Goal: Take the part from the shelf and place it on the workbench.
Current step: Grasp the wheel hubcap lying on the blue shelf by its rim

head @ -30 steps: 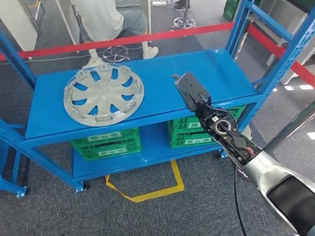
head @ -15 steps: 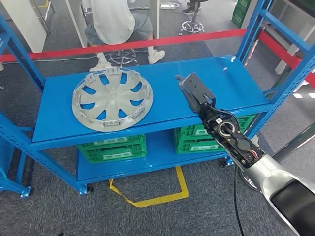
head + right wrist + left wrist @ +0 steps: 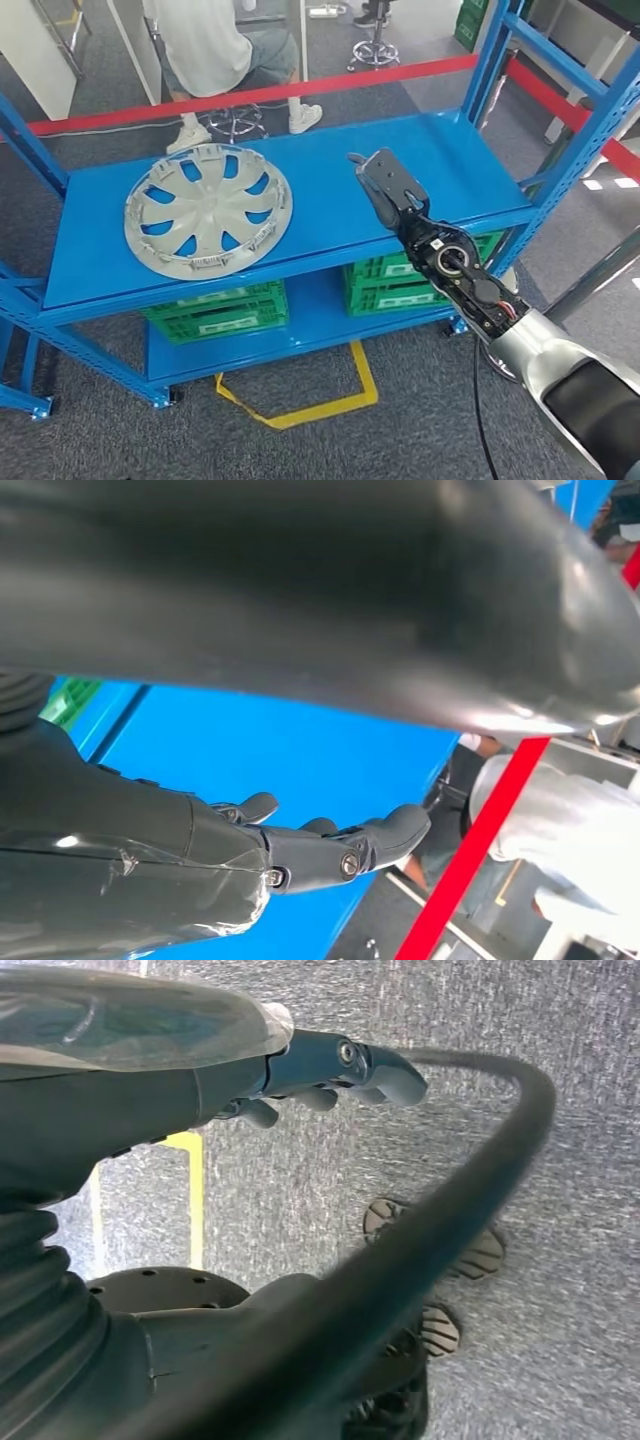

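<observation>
The hubcap (image 3: 208,209), a silver spoked disc, lies flat on the top board of the blue shelf (image 3: 332,215), in the left half of the head view. Nothing touches it.

The right hand (image 3: 385,185) reaches in from the lower right of the frame and hangs over the middle of the same board, well apart from the hubcap and to its right. Its fingers (image 3: 377,838) are stretched out nearly straight, apart from the thumb, and hold nothing; the right wrist view shows them above the blue board.

The left hand (image 3: 332,1065) hangs low over grey carpet, beside a yellow floor line (image 3: 195,1195). Its fingers are extended and slightly apart, with nothing between them.

Under the top board, two stacks of green crates (image 3: 215,308) sit on the lower board, one lower left of centre, the other (image 3: 392,278) partly behind the right arm. A yellow taped line (image 3: 302,400) marks the floor in front of the shelf. A red barrier tape (image 3: 249,95) runs across the upper part of the frame behind the shelf, and beyond it a person (image 3: 219,45) in a pale top sits on a stool (image 3: 234,120).
</observation>
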